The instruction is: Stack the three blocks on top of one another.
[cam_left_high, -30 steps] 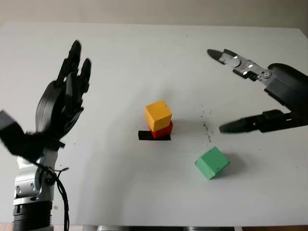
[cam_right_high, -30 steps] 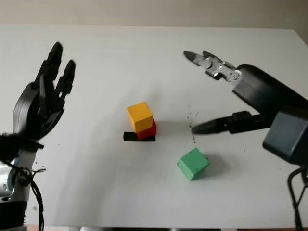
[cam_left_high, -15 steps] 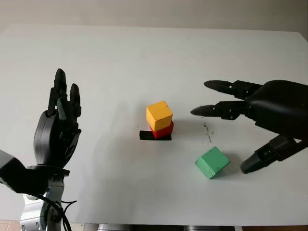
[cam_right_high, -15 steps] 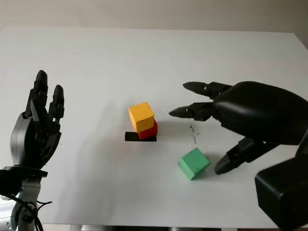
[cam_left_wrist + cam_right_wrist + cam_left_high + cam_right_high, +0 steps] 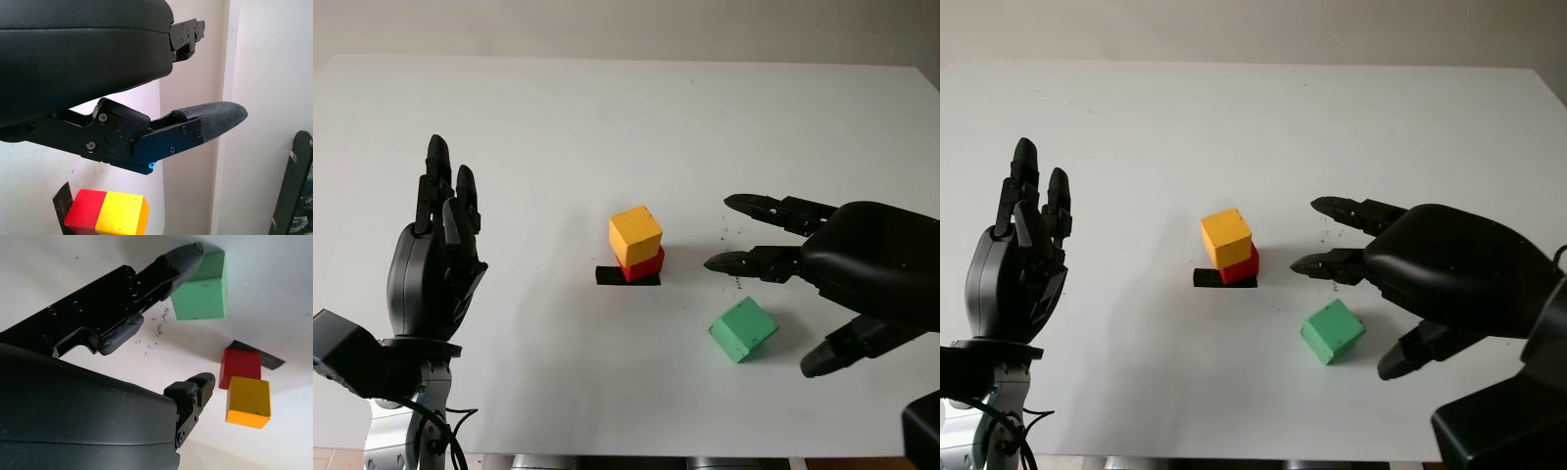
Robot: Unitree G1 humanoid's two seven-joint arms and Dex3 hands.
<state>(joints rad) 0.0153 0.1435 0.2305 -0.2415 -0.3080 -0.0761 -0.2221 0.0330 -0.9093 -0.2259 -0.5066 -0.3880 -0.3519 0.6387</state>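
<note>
A yellow block (image 5: 635,233) sits on a red block (image 5: 644,264) over a black tape mark (image 5: 610,276) at the table's middle. To the right and nearer me lies a green block (image 5: 743,330), tilted on the table. My right hand (image 5: 781,294) hovers open around it: two fingers (image 5: 754,235) reach past its far side and the thumb (image 5: 837,357) stands on its near right, none touching it. In the right wrist view the green block (image 5: 200,286) lies beside one fingertip (image 5: 183,257). My left hand (image 5: 435,264) is raised open at the left, away from the blocks.
The white table (image 5: 607,117) stretches wide around the stack. Small dark specks (image 5: 736,257) mark the surface to the right of the stack. The table's front edge runs just below the hands.
My right hand came down and nearer, from palm sideways at the right to fingers straddling the green block. The left hand dropped lower at the left. No block moved.
</note>
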